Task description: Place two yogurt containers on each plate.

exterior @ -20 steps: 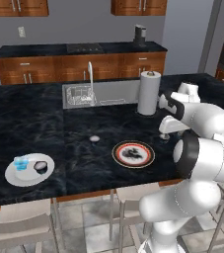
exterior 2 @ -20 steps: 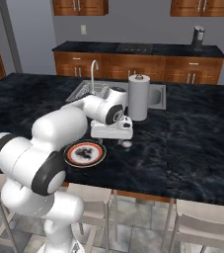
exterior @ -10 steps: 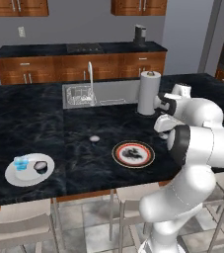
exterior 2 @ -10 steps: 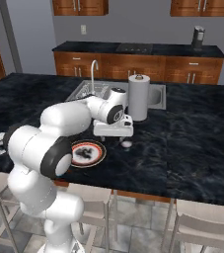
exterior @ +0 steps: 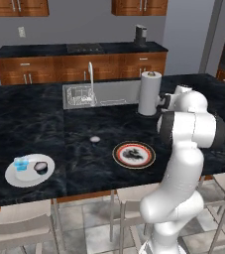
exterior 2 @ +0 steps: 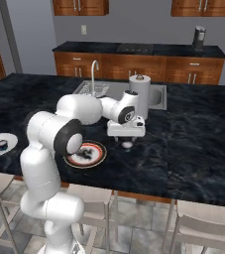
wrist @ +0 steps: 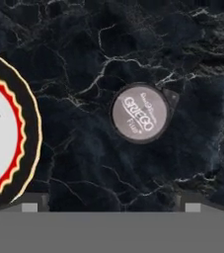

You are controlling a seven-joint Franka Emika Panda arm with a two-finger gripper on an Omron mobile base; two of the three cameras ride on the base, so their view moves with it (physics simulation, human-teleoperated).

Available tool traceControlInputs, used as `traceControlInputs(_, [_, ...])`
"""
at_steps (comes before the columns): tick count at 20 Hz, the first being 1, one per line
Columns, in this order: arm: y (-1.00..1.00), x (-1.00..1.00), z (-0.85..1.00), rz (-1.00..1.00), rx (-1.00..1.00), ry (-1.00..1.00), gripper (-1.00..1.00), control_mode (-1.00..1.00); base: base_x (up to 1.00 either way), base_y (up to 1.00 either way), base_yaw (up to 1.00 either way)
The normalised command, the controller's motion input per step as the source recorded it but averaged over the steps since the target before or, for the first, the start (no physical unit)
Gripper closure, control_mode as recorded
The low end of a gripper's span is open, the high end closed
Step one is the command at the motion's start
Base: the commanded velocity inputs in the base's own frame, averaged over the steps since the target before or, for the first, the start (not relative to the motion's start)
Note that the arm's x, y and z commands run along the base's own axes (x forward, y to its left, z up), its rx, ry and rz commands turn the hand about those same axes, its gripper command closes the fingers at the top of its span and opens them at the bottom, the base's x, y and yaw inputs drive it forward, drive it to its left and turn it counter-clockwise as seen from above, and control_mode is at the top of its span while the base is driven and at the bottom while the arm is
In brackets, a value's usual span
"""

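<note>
A dark yogurt container with a pale grey top (wrist: pixel 140 113) stands on the black counter, straight under my gripper (wrist: pixel 111 202). The gripper is open, its tips wide apart above the cup. From the right base view the gripper (exterior 2: pixel 126 134) hangs just over that cup (exterior 2: pixel 127 144), right of the patterned plate (exterior 2: pixel 85 154). The patterned plate (exterior: pixel 134 155) carries no cup; its orange-red rim (wrist: pixel 19 128) lies beside the cup. Another grey-topped container (exterior: pixel 94 139) sits alone mid-counter. The white plate (exterior: pixel 29 171) holds the light blue cup (exterior: pixel 20 163) and a dark cup (exterior: pixel 41 167).
A paper towel roll (exterior: pixel 149 93) stands upright just behind the hand, beside the sink (exterior: pixel 91 94) with its faucet. Stools (exterior: pixel 20 233) line the counter's front edge. My own white arm (exterior: pixel 188 129) blocks the counter's right part in the left base view.
The arm's elbow and lower links have swung from a low crouch to an upright stance. The hand has moved right, to above the cup by the paper towel roll.
</note>
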Motion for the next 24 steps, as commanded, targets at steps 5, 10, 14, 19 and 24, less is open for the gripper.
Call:
traceControlInputs(5, [-0.17, 0.31, -0.56, 0.0, 0.0, 0.0, -1.0, -1.0, 0.0, 0.0, 0.0])
traceControlInputs(10, [0.0, 0.31, -0.41, 0.0, 0.0, 0.0, -1.0, -1.0, 0.0, 0.0, 0.0])
traceControlInputs(14, [0.03, 0.25, -0.23, 0.0, 0.0, 0.0, -1.0, -1.0, 0.0, 0.0, 0.0])
traceControlInputs(19, [0.08, 0.25, -0.16, 0.0, 0.0, 0.0, -1.0, -1.0, 0.0, 0.0, 0.0])
traceControlInputs(24, [0.07, 0.13, -0.17, 0.0, 0.0, 0.0, -1.0, -1.0, 0.0, 0.0, 0.0])
